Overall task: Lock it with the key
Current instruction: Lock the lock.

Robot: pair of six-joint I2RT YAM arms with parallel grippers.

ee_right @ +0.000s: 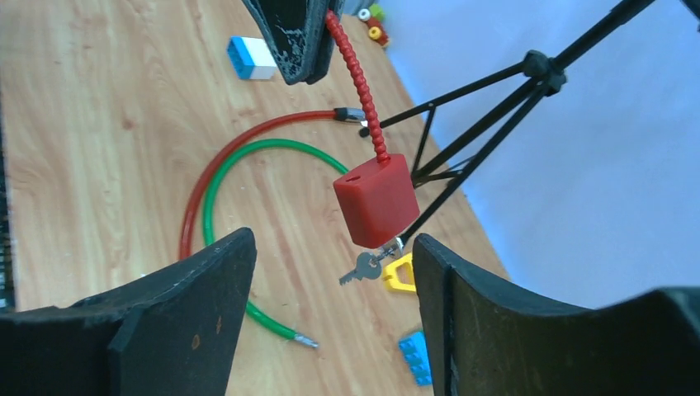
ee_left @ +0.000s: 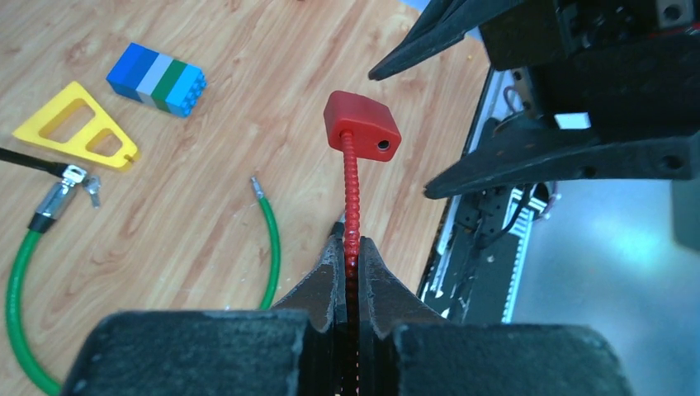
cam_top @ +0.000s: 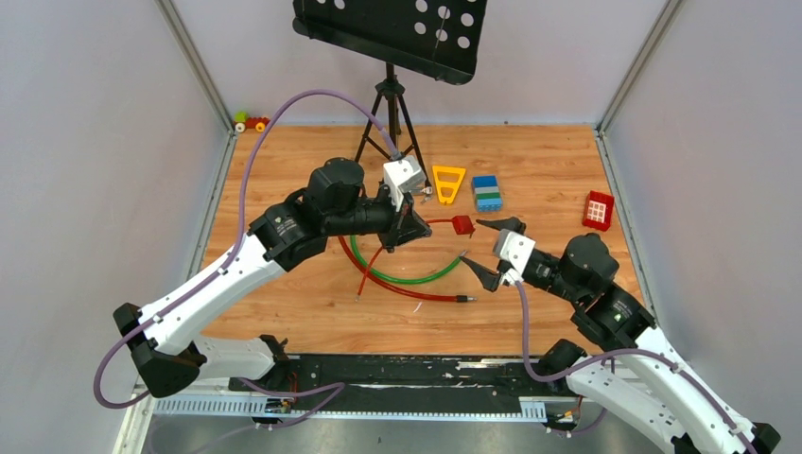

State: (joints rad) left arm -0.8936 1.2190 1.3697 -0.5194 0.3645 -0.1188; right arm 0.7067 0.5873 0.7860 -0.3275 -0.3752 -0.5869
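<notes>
My left gripper (cam_top: 413, 225) (ee_left: 351, 243) is shut on the red ribbed cable (ee_left: 352, 190) of the small red padlock (cam_top: 462, 225) (ee_left: 361, 124) and holds the padlock above the table. My right gripper (cam_top: 473, 241) (ee_right: 330, 247) is open, its jaws wide apart just short of the padlock (ee_right: 376, 198), which it does not touch. The tiny silvery key (ee_left: 89, 188) (ee_right: 363, 268) lies on the table by the green cable's metal end, next to the yellow triangle. No gripper holds the key.
A red cable (cam_top: 407, 288) and a green cable (cam_top: 407, 274) curve on the table under the grippers. Behind them are a yellow triangle (cam_top: 448, 182), a blue-green block (cam_top: 487, 192), a red piece (cam_top: 597, 209) and a music stand's tripod (cam_top: 388, 104).
</notes>
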